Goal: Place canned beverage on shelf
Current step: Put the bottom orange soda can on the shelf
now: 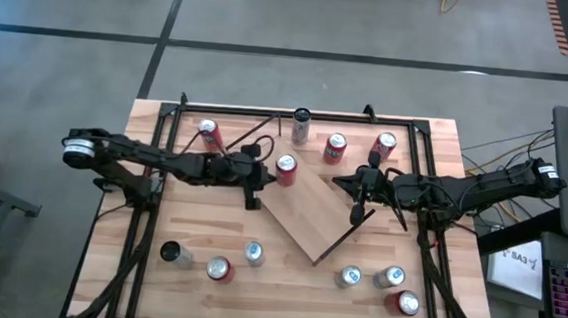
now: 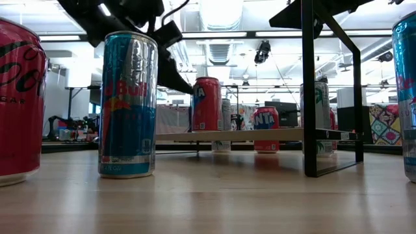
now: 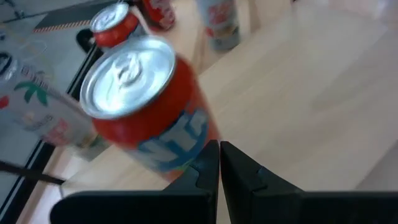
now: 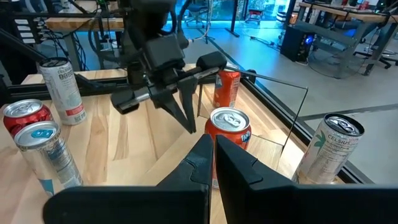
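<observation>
Nearest the low camera we see a red can, cut off at the picture's edge so only part of its lettering shows, and beside it a blue and silver Red Bull can standing upright on the tabletop. Another can at the opposite edge is cropped to a sliver.

Farther back, the shelf is a light-wood board lying at the middle of the tabletop, turned at an angle. An orange Fanta can stands upright on the shelf's corner nearest the left arm; in the low view it rises above the board's edge, and the cans behind it are partly blocked.

The left gripper hangs just beside the Fanta can, its jaws pressed together and holding nothing; in its wrist view the can fills the foreground, blurred, so we cannot tell whether the fingertips touch it. The right gripper is over the shelf's other edge, jaws likewise closed and empty.

More cans stand along the far side of the tabletop and in two loose groups on the near side; most of their labels are too small to read from above. A black frame borders the work area.
</observation>
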{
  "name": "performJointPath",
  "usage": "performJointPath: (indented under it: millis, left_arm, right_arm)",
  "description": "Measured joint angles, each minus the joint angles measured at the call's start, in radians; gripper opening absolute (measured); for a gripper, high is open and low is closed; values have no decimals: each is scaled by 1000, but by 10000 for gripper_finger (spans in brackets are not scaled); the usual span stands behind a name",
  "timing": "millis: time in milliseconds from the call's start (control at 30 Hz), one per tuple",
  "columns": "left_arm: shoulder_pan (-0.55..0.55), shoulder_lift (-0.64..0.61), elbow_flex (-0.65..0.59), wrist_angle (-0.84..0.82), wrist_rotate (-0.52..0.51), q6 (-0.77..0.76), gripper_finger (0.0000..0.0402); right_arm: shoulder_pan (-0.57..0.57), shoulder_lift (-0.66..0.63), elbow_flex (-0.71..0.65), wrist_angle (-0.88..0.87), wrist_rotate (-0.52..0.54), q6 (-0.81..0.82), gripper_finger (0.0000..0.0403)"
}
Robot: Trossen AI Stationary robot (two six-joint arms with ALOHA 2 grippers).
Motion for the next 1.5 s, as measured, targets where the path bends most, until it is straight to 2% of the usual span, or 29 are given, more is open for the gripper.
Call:
performJointPath:
  millis: [1500]
  left_arm:
    - [28, 66, 0, 121, -12, 37, 0]
  right_arm:
    - [0, 0, 0, -21, 0, 8, 9]
